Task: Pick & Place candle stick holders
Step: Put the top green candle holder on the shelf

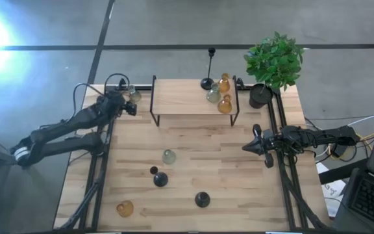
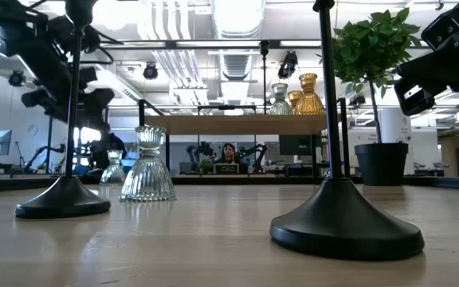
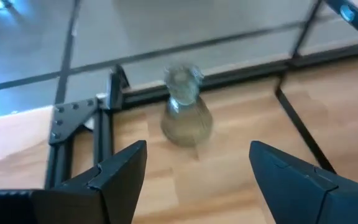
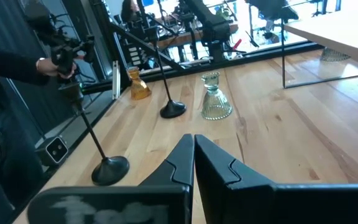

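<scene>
High view: left gripper (image 1: 130, 99) at the table's (image 1: 135, 156) far-left corner, by a clear holder (image 1: 135, 95). Right gripper (image 1: 247, 147) waits at the right edge.

Left wrist view: fingers (image 3: 124, 165) spread wide, clear holder between and beyond them, untouched.

Right wrist view: fingers (image 4: 180, 163) pressed together, empty.

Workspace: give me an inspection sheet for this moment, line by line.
Surface: light wooden table, black frame rails.
Job's things: clear glass candle holder at the far left corner; four holders on the wooden shelf with black legs; clear, amber and two black ones on the table.
Clutter: green potted plant.
Grippers: left gripper jaws open, facing that clear holder, apart from it; right gripper jaws shut, empty, at the right edge.
Cables: bundle beside the right arm.
Surroundings: person at a desk behind.
</scene>
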{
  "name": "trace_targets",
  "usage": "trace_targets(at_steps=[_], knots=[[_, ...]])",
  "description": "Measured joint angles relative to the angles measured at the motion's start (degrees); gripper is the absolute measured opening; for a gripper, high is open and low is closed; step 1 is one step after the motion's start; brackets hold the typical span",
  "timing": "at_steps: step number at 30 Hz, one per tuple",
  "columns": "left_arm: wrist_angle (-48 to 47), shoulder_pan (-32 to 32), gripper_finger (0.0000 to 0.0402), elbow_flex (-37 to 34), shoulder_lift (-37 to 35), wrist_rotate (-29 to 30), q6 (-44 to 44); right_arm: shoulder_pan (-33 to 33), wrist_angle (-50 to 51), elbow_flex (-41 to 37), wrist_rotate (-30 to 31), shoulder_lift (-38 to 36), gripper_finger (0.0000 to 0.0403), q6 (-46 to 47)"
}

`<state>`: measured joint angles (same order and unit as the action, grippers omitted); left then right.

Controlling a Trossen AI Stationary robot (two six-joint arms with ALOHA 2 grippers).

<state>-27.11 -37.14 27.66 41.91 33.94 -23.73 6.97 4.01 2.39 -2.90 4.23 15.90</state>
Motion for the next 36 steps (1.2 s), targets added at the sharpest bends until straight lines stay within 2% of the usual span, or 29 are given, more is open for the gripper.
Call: trace_targets(at_steps=[3,9,18,28,36], knots=[[1.7,-1.8,0.0289,-0.6,1.5,0.0,1.2,0.0,0.0,0.0,0.1,0.0,0.0008,0.0],[10.7,-5.8,0.0289,-1.8,4.7,0.0,4.4,0.0,0.0,0.0,0.0,0.0,0.0008,0.0],[15.4,-9.0,0.0289,-3.1,11.6,-0.9,4.5,0.0,0.0,0.0,0.1,0.0,0.0008,0.0],[25.9,-9.0,0.0288,-7.4,16.9,-0.6,-1.1,0.0,0.0,0.0,0.0,0.1,0.0008,0.0],[30.5,-8.8,0.0287,-6.0,22.4,0.0,-6.0,0.0,0.0,0.0,0.0,0.1,0.0008,0.0]])
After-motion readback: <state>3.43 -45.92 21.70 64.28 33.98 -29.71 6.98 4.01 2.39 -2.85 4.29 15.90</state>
